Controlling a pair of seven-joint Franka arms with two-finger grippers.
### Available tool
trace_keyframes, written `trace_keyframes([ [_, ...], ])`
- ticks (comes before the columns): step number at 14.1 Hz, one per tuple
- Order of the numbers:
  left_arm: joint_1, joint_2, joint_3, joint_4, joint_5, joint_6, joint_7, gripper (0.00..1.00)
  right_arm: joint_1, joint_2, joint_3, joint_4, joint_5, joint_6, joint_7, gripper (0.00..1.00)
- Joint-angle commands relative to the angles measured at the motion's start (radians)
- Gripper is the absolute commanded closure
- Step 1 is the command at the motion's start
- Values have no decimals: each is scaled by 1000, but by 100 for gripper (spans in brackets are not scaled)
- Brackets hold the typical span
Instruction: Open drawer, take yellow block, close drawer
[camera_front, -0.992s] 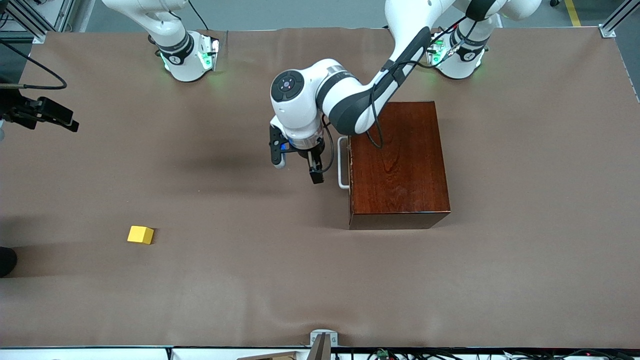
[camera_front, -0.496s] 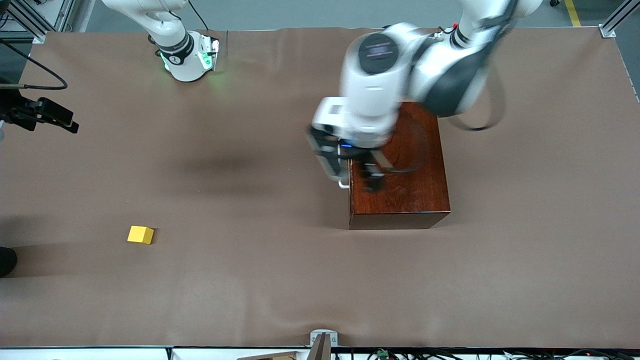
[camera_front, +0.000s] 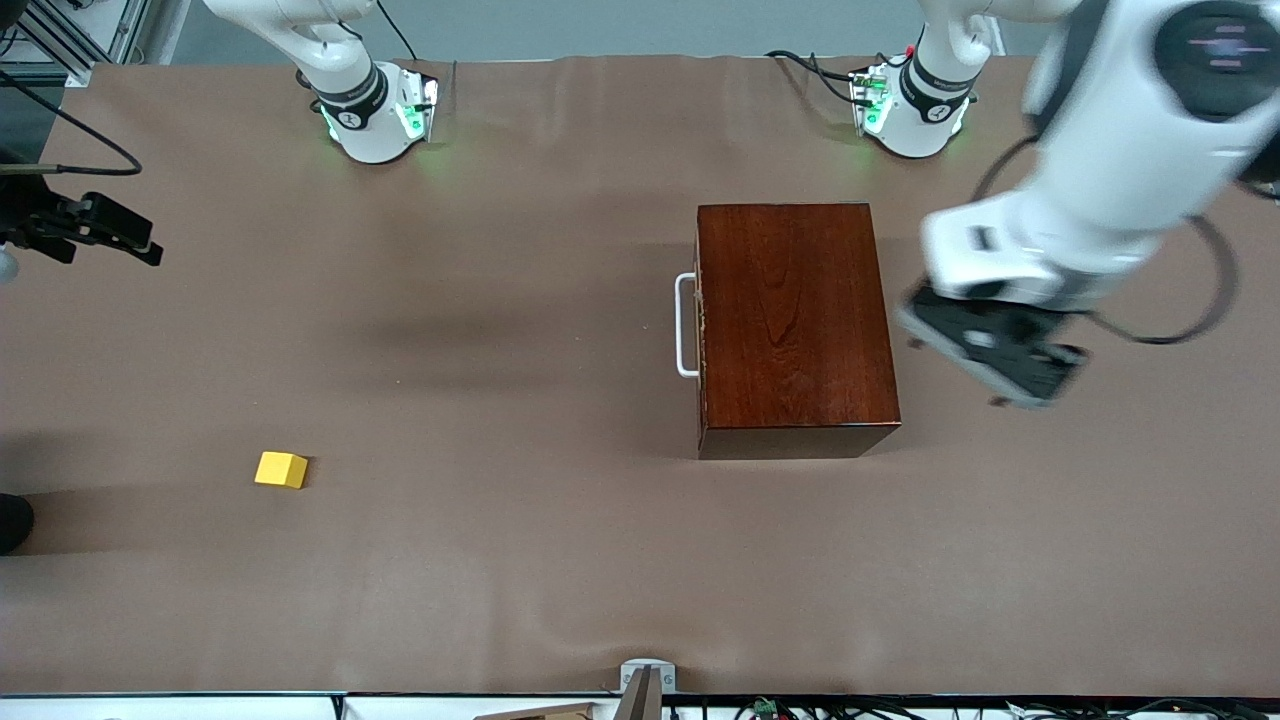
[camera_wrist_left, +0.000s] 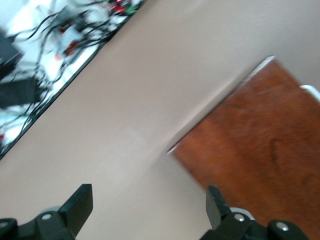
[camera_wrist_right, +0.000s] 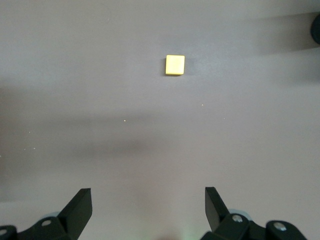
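Note:
The dark reddish-brown wooden box (camera_front: 795, 320) stands mid-table with its drawer pushed in; only the drawer's white bar handle (camera_front: 686, 325) shows, on the face toward the right arm's end. The yellow block (camera_front: 281, 469) lies on the bare cloth, nearer to the front camera and well toward the right arm's end. My left gripper (camera_front: 1000, 355) is up in the air over the cloth beside the box, toward the left arm's end, open and empty (camera_wrist_left: 149, 192); the box (camera_wrist_left: 260, 145) shows in its view. My right gripper (camera_wrist_right: 147, 195) is open and empty, with the block (camera_wrist_right: 175, 65) in its view.
Brown cloth (camera_front: 520, 560) covers the whole table. A dark rounded object (camera_front: 12, 520) sits at the table's edge at the right arm's end, close to the block. Cables and gear line the edge nearest the front camera.
My left arm has swung from in front of the drawer handle, across over the box, to the box's side toward the left arm's end. Box, block and right gripper have stayed put.

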Motion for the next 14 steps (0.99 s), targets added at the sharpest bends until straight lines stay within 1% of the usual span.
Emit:
trace_keyframes([
  [1,112,-49,-14,-34,-59,-12,-10,0,5,-1,-2,14,-25,-9,-4,0],
  [3,171,-82,-14,-36,-104,-75,-19,0,-5,0,-5,13,-23,-1,-4,0],
  [5,188,-112,-5,-40,-97,-157,-65,0,-24,4,-5,8,-9,0,-4,0],
  [7,189,-140,4,-51,-95,-191,-155,0,-25,5,-5,7,-9,20,-7,0],
  [8,176,-160,28,-66,-95,-202,-183,0,-25,7,-5,5,-9,32,-19,0],
  [11,127,-230,107,-170,-107,-192,-215,0,-36,5,-5,-1,-8,22,-45,0],
  [12,120,-255,118,-210,-113,-176,-254,0,-36,7,-6,-1,-8,22,-44,0],
  [14,114,-305,119,-288,-119,-158,-391,0,-33,26,-5,7,3,23,-35,0],
])
